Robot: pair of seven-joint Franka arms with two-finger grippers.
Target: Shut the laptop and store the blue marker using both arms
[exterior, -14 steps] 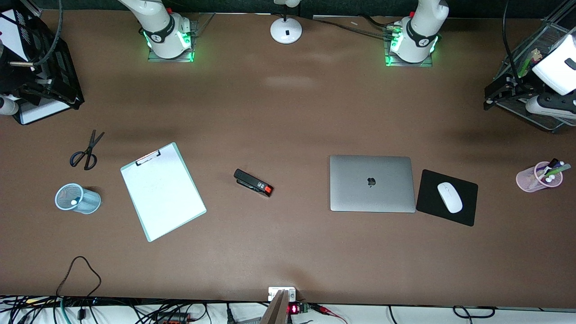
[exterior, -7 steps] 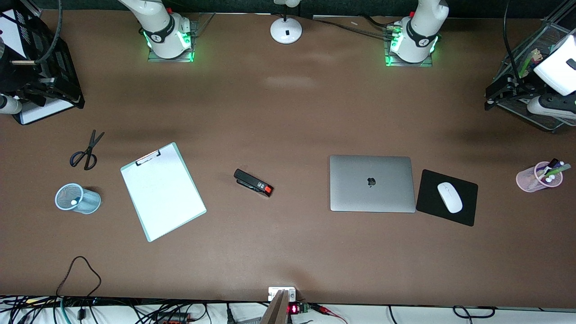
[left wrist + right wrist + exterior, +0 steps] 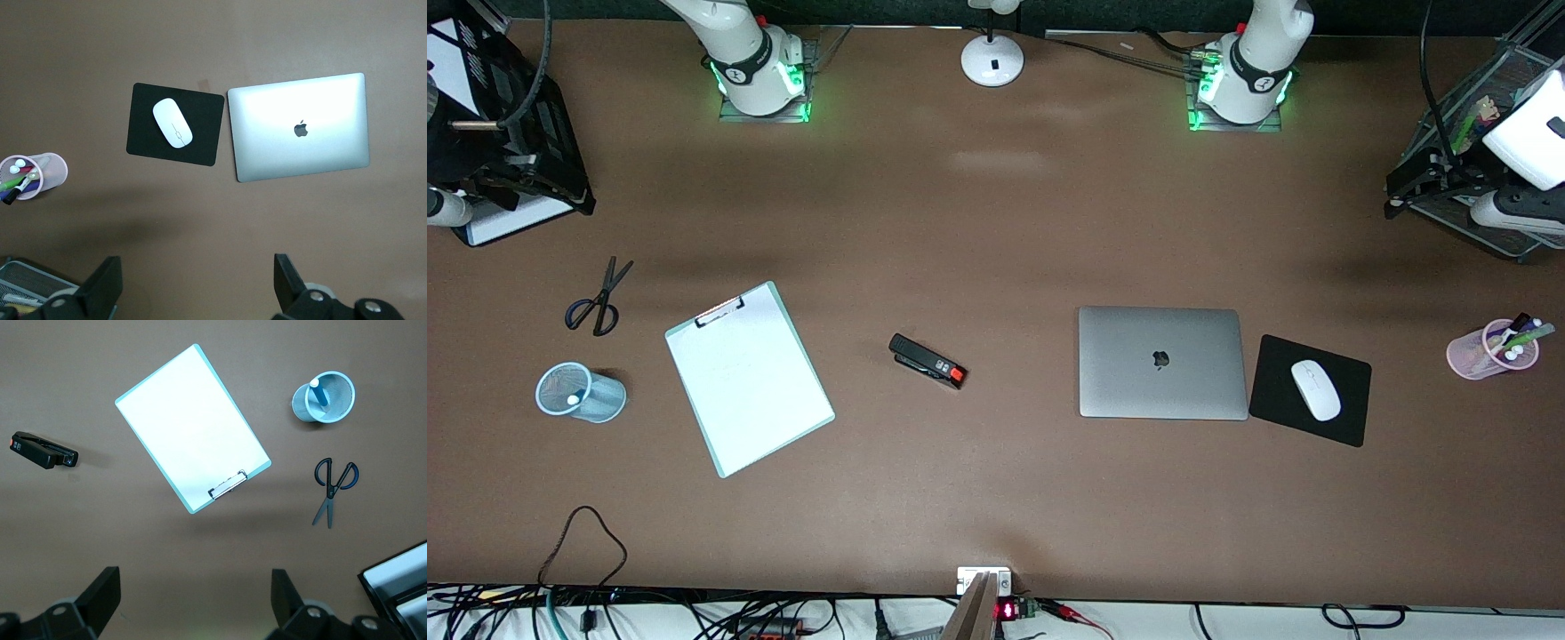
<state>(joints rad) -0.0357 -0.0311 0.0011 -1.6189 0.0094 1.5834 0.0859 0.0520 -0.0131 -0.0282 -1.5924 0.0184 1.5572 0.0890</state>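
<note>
The silver-grey laptop [image 3: 1161, 362] lies shut on the table, apple logo up, and also shows in the left wrist view [image 3: 300, 127]. The blue marker [image 3: 319, 392] stands white end up in a light-blue mesh cup [image 3: 580, 393], which sits toward the right arm's end of the table. My left gripper [image 3: 197, 287] is open and empty, high over bare table near the wire basket [image 3: 1507, 80]. My right gripper [image 3: 193, 600] is open and empty, high over bare table near the black paper tray [image 3: 560, 169].
A black mouse pad [image 3: 1272, 400] with a white mouse [image 3: 1315, 389] lies beside the laptop. A pink pen cup [image 3: 1491, 349] stands toward the left arm's end. A clipboard [image 3: 749, 378], scissors [image 3: 598, 300], a black stapler [image 3: 927, 360] and a lamp base [image 3: 992, 60] are also here.
The right arm's hand has shifted very slightly at its end of the table. Nothing on the table has moved.
</note>
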